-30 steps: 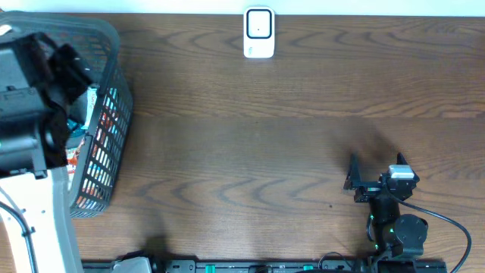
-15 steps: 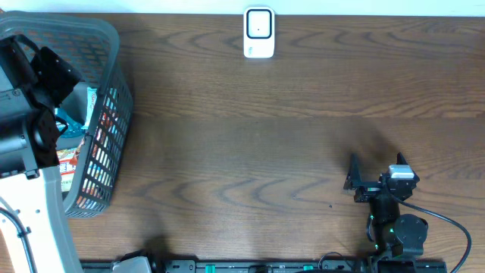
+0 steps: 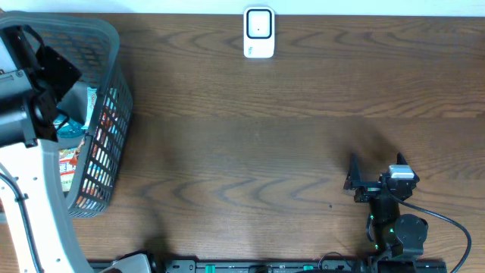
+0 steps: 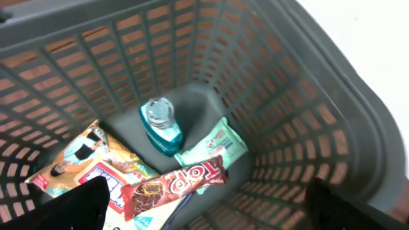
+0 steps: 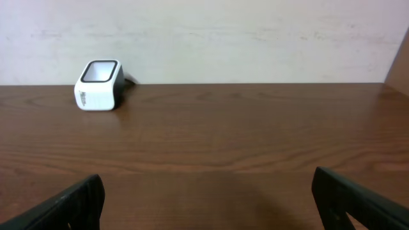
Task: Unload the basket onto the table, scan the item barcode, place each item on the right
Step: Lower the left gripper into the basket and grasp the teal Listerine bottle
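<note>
Wood surface (image 3: 265,152), basket (image 3: 114,45) at left edge.
Left gripper (image 4: 214,211) hangs wide open above it; I'd drop straight onto the Top bar (image 4: 176,185) lying uppermost. Right gripper (image 5: 208,198) is open too.

Tally, overhead and wrist views together.

- Furniture: one wooden table (image 3: 265,136).
- Containers: one grey basket (image 3: 114,45).
- Devices: one white scanner (image 3: 259,32).
- Goods visible inside the basket: four in all.
  - one teal bottle (image 4: 160,124)
  - one green packet (image 4: 220,144)
  - one red bar (image 4: 176,185)
  - one printed pouch (image 4: 83,163)
  - Whether anything more lies beneath these cannot be told.
- Grippers: two, the left gripper (image 4: 206,185) and the right gripper (image 5: 208,176).
</note>
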Robot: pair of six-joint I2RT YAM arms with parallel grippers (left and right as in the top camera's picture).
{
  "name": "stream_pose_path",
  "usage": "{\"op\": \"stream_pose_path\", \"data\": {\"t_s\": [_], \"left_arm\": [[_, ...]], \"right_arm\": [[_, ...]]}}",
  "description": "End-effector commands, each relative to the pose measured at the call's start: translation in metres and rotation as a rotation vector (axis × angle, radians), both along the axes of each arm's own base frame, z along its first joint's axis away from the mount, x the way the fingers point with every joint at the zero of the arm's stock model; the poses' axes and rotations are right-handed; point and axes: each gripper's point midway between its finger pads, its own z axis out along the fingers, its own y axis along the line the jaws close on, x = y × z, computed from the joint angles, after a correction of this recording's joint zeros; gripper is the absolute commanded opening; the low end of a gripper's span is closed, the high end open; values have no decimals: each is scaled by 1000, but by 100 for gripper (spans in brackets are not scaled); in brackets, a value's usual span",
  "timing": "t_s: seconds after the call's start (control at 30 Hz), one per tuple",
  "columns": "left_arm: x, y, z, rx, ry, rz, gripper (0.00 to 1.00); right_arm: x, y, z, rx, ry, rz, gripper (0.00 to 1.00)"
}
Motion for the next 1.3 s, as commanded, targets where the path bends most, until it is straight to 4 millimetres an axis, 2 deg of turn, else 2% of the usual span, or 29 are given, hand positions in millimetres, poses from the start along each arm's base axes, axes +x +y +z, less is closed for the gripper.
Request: {"op": "stream_pose_path", "data": {"t_s": [0.0,0.23,1.27], "left_arm": [[-3,17,3,-32,-37,103,98],[-12,37,-1,-76,-66,215,98],[-18,35,-7,-87,-31,218,98]], "right_arm": [[0,1,0,10,0,0,99],[0,1,0,10,0,0,99],[0,1,0,10,0,0,99]]}}
